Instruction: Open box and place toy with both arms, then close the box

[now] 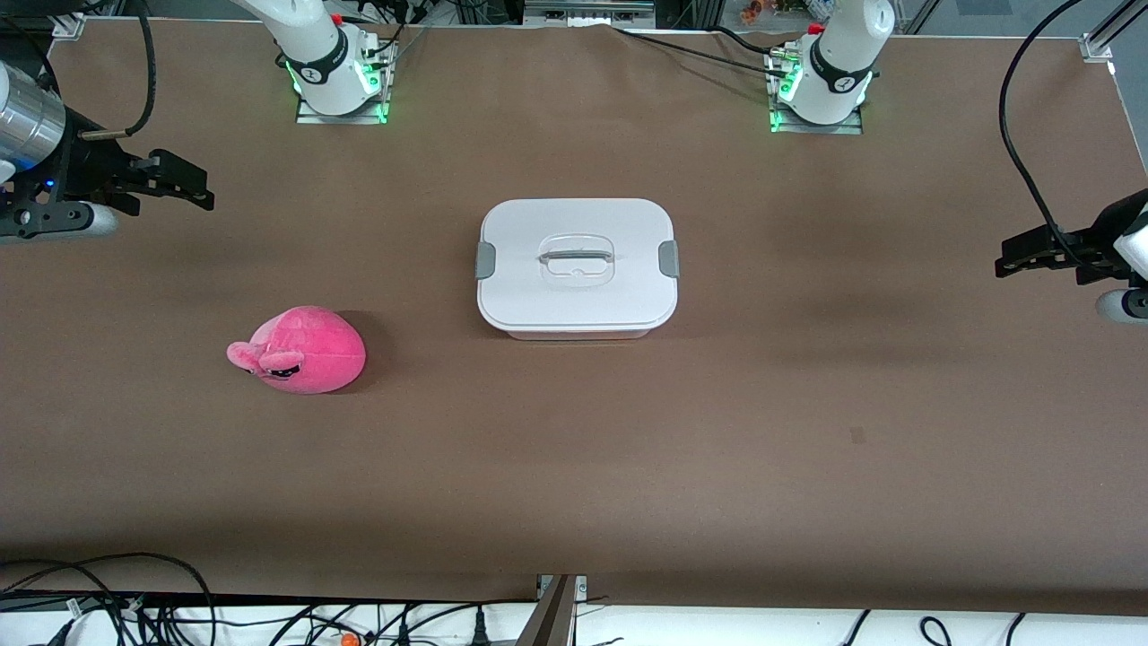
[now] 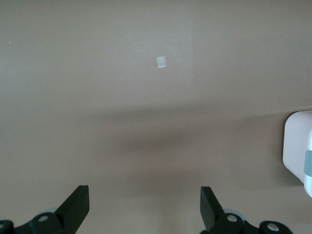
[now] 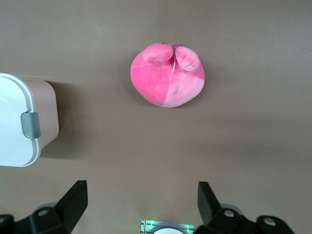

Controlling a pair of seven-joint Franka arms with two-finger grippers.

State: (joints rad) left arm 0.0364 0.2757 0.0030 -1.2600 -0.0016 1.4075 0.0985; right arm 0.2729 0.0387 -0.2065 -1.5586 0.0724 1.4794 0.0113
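The box (image 1: 578,267) sits near the middle of the bench (image 1: 807,431), lid on, both grey latches (image 1: 485,259) down at its short ends. The toy (image 1: 300,349) lies on the bench toward the right arm's end and nearer the front camera than the box, well apart from it.

The right tool (image 1: 184,184) hangs over the bench at the right arm's end, fingers spread wide and holding nothing; its wrist view shows the toy and one end of the box below. The left tool (image 1: 1018,260) hangs over the left arm's end, also spread and empty, with only a corner of the box in its wrist view.

Bare brown bench surrounds both things on every side.

The box has a smooth white lid with rounded corners, a clear recessed handle (image 1: 577,258) and a pinkish base. The toy is soft, bright pink plush, rounded, with small ears.
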